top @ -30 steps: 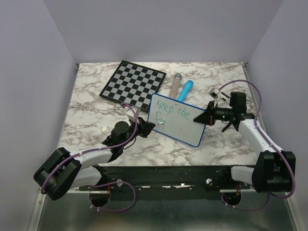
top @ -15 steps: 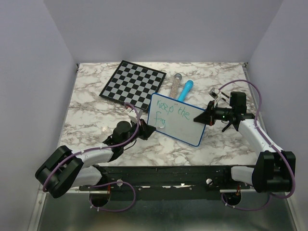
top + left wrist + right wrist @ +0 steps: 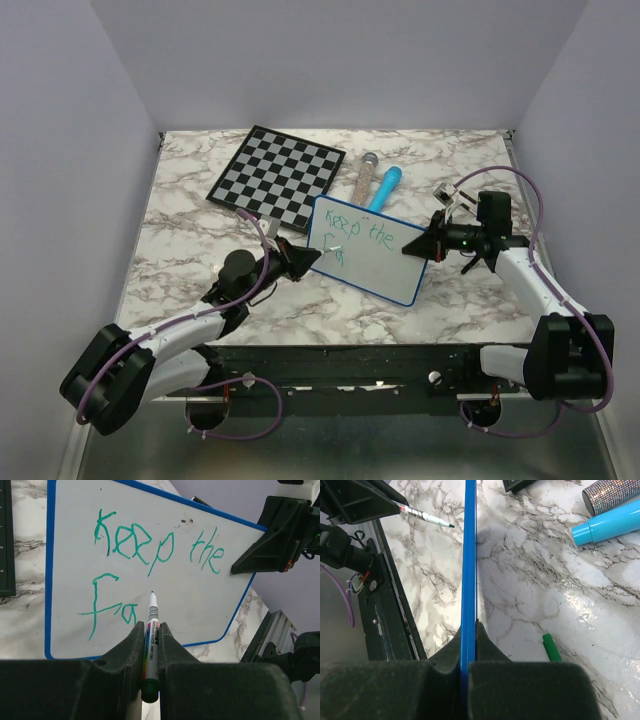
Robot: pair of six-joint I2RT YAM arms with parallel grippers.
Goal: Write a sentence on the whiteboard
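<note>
While the right claw (image 3: 468, 628) pinches its rim, whiteboard (image 3: 200, 605) faces left claw's (image 3: 150, 626) marker (image 3: 153, 606).

We see a marbled desk (image 3: 180, 250) carrying a chessboard (image 3: 278, 176) at eleven o'clock, a glittery tube (image 3: 362, 177) and a blue tube (image 3: 386, 186) near twelve

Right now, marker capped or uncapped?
Uncapped. The marker in the left hand shows a bare tip pointing at the whiteboard.
</note>
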